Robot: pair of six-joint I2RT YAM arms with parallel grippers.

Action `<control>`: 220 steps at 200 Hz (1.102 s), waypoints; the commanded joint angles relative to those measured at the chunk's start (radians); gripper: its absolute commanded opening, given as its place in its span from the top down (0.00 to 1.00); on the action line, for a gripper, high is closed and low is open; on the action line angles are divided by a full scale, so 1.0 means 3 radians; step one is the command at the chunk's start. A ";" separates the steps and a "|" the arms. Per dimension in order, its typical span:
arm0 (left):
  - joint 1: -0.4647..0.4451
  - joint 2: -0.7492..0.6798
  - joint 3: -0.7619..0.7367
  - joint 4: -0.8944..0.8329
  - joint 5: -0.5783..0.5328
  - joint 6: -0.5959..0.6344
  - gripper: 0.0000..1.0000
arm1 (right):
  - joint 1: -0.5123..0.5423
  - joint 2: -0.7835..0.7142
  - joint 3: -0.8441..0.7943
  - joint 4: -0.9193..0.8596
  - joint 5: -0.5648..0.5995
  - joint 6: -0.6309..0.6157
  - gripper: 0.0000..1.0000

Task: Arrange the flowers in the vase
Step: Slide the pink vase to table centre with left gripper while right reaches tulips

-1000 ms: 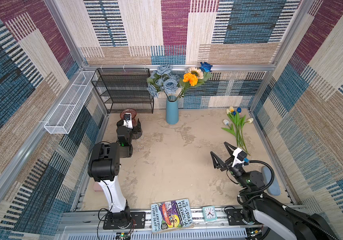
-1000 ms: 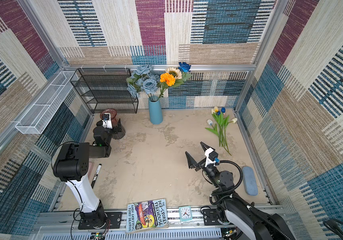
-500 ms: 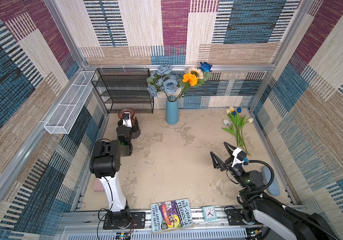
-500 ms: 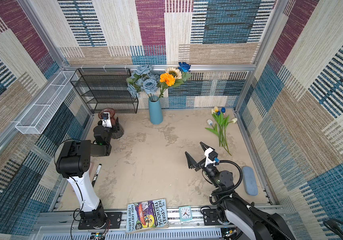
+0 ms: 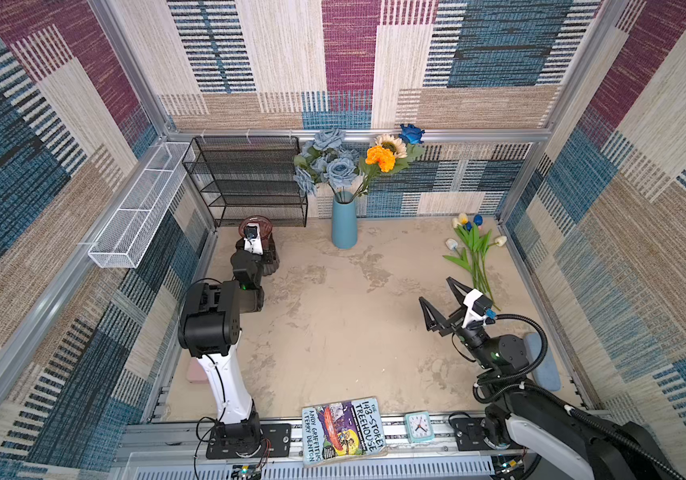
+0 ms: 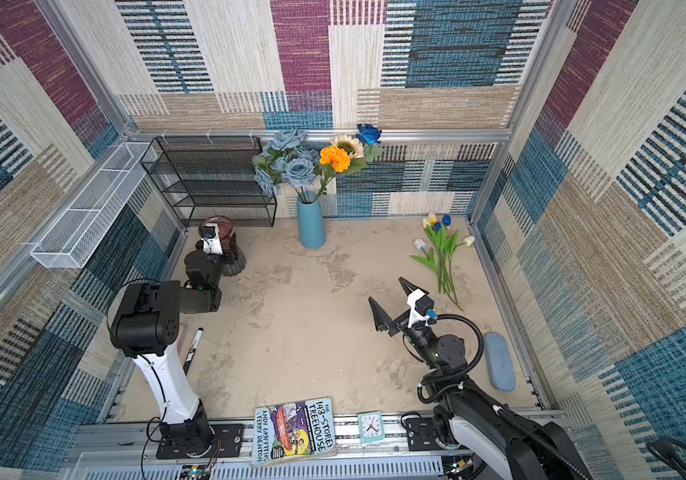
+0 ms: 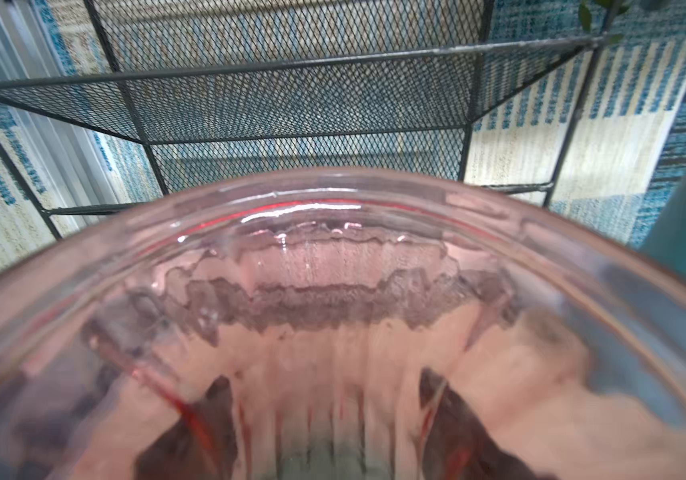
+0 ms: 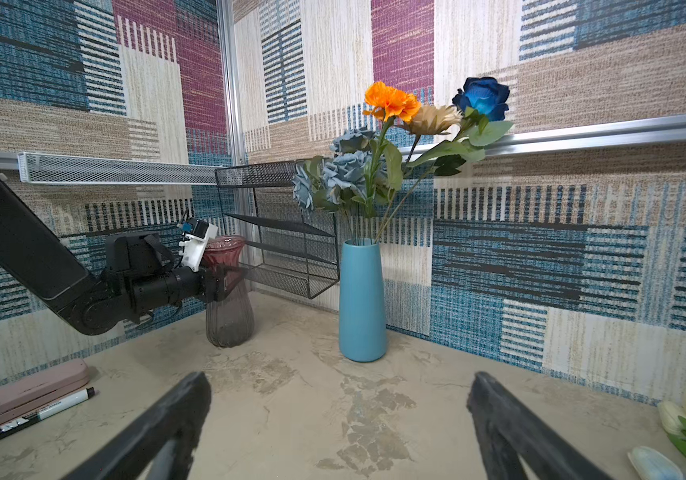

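Where left gripper clamps, pink vase stands.

One pink vase, one blue vase

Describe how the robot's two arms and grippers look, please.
Both arms are mostly black, with boxy joint housings. The left arm has a white lower link with a thin black cable along it. The right arm carries a looping black cable. Each wrist bears a small white camera block. The right gripper has two black, tapered fingers. The left gripper is black too.
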 commanded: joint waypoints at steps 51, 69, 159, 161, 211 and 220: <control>-0.0416 -0.0867 -0.0723 0.0129 0.0543 -0.0152 0.70 | -0.0059 0.0829 0.1436 -0.1369 0.0826 0.0348 0.00; -0.0706 -0.1111 -0.0952 0.0108 0.0653 -0.0102 0.70 | -0.0227 0.1267 0.1996 -0.1774 0.0639 0.0503 0.07; -0.2140 -0.1310 -0.1034 0.0028 0.1085 -0.0248 0.72 | -0.1225 0.2658 0.3837 -0.3789 0.0384 0.0270 0.41; -0.2160 -0.1300 -0.1022 0.0051 0.1092 -0.0259 0.72 | -0.1238 0.2681 0.3865 -0.3829 0.0394 0.0257 0.41; -0.2364 -0.1001 -0.0832 0.0167 0.1142 -0.0252 0.71 | -0.1431 0.3010 0.4296 -0.4487 0.0262 -0.0118 0.41; -0.2365 -0.0973 -0.0837 0.0148 0.1149 -0.0235 0.71 | -0.1431 0.2992 0.4244 -0.4463 0.0247 -0.0153 0.39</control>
